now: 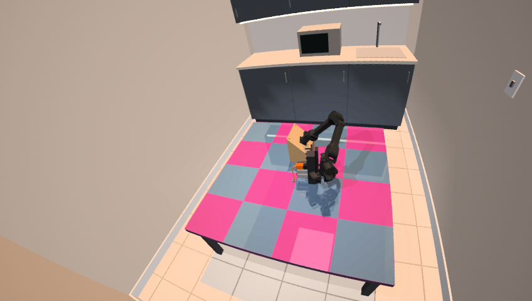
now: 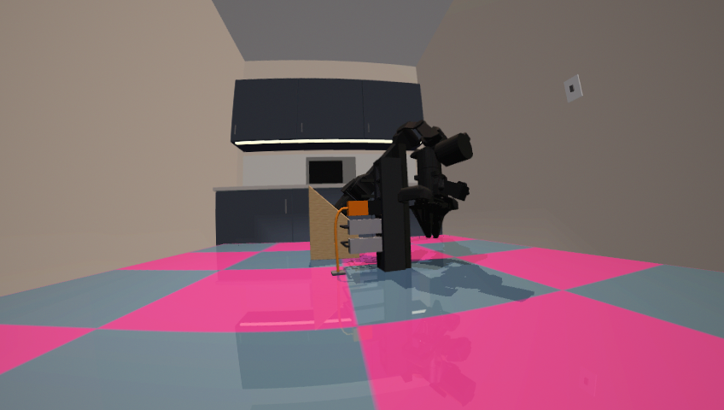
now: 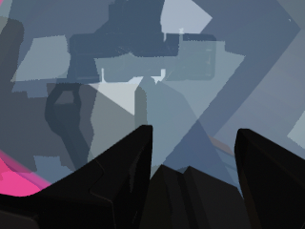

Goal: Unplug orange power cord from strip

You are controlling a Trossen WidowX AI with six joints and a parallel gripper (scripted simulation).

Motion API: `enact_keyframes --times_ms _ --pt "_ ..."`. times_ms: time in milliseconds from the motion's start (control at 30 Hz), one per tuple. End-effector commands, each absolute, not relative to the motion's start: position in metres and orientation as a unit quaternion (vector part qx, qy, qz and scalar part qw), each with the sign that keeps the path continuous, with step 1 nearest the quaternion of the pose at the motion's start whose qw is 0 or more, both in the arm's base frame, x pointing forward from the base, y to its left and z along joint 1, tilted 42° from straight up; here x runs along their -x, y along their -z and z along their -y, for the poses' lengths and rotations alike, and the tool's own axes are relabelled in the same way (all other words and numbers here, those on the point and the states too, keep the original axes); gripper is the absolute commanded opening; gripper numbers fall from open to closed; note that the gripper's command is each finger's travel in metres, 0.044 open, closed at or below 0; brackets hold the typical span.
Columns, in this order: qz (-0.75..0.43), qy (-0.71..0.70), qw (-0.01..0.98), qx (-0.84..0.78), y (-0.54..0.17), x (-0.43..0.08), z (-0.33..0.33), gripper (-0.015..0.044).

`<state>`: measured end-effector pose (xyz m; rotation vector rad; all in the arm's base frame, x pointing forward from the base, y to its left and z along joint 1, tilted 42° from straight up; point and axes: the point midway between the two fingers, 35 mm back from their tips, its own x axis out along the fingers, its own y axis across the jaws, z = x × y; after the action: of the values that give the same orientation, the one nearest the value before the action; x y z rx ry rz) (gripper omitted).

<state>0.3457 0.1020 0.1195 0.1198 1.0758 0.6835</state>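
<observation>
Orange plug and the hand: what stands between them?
In the exterior view, the upright black power strip stands between the orange plug and the hand.

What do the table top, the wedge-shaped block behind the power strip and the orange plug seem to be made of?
Table top: looks like polished glass or glossy tile; it mirrors the arm and strip clearly.
Wedge-shaped block: seems wood or fibreboard, matte; tan with a fine grain-like pattern.
Orange plug: probably moulded plastic, matte; flat even colour, no reflections.
</observation>
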Motion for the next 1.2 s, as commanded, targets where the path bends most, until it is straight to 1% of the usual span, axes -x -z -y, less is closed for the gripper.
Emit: enact_keyframes --times_ms 0,167,333,533,633,667,700,1167 --pt "-0.532 -0.209 0.810 -0.132 -0.115 -0.364 -0.052 0.0160" --pt "-0.552 -0.126 0.796 -0.215 -0.106 -0.366 -0.008 0.0160" --pt "-0.576 0.006 0.725 -0.377 -0.082 -0.351 0.055 0.0160" --pt "-0.603 0.153 0.538 -0.569 -0.053 -0.302 0.088 0.0160" --pt "-0.587 0.249 0.368 -0.676 -0.042 -0.267 0.103 0.0160" --pt "-0.581 0.266 0.333 -0.693 -0.041 -0.260 0.105 0.0160" --pt "-0.579 0.271 0.320 -0.699 -0.040 -0.258 0.105 0.0160" --pt "-0.579 0.271 0.320 -0.699 -0.042 -0.259 0.104 0.0160"
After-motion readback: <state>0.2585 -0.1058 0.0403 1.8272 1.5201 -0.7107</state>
